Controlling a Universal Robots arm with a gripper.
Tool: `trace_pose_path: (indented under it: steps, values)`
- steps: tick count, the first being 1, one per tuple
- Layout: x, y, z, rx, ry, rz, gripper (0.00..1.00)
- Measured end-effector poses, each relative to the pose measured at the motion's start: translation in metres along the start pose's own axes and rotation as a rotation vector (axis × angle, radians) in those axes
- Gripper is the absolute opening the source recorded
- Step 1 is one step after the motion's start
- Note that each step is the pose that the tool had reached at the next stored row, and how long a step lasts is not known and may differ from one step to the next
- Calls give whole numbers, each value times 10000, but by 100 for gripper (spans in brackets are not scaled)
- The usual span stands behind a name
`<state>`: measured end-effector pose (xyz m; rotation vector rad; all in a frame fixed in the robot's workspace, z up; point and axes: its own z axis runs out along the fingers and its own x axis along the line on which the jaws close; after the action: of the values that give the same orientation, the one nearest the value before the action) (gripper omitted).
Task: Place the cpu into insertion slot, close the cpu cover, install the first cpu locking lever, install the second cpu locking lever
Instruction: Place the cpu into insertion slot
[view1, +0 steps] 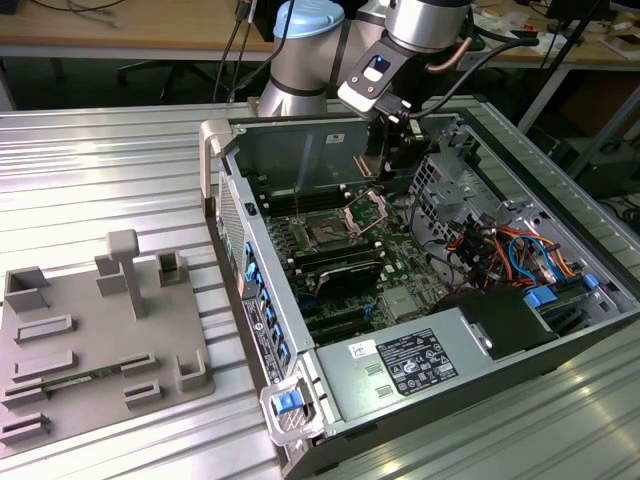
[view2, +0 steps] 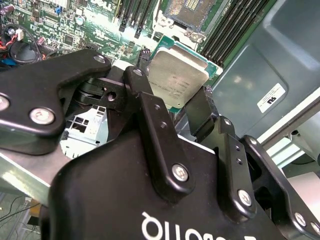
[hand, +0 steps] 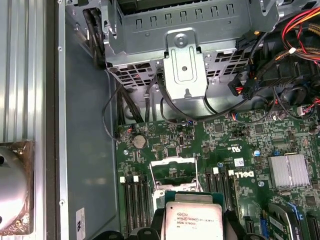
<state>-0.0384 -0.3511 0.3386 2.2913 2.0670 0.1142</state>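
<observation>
The gripper (view2: 169, 91) was clamped on the cpu (view2: 176, 79), its two black fingers (view2: 150, 115) pressed against opposite edges of the chip, whose silvery-grey top faced the camera in both wrist views. The cpu (hand: 194, 220) hung in the air above the green motherboard (hand: 225, 135), near the insertion slot (view2: 187, 7) but apart from it and not seated in it. In the exterior view the gripper (view1: 386, 165) reached down into the open computer case (view1: 262, 300) just behind the insertion slot (view1: 328, 236), on the side toward the arm's base. The cpu cover (view1: 367, 210) stood raised on its hinge at the edge of the slot nearest the gripper, leaving the dark square socket uncovered; in the first wrist view the cpu cover (hand: 173, 171) showed as a thin silver frame with a square window, just beyond the held chip. Long black memory slots (hand: 136, 197) ran along two opposite sides of the slot. A perforated metal drive cage (hand: 185, 30) stood further from the slot than the cover, with red and orange cables (view1: 510, 250) beside it. Well apart from the slot, outside the case toward the exterior view's left, a grey fixture plate (view1: 100, 350) lay on the ribbed metal table (view1: 120, 170).
</observation>
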Motion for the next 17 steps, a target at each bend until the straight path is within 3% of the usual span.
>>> trace_pose_path:
  steps: [4,6,10,17]
  values:
    - [2,-1,9,0,12,3,55]
    - [0,-6,57,6,56,7,55]
    - [-2,-16,153,9,72,-23,55]
    - [-6,-46,283,32,173,-1061,55]
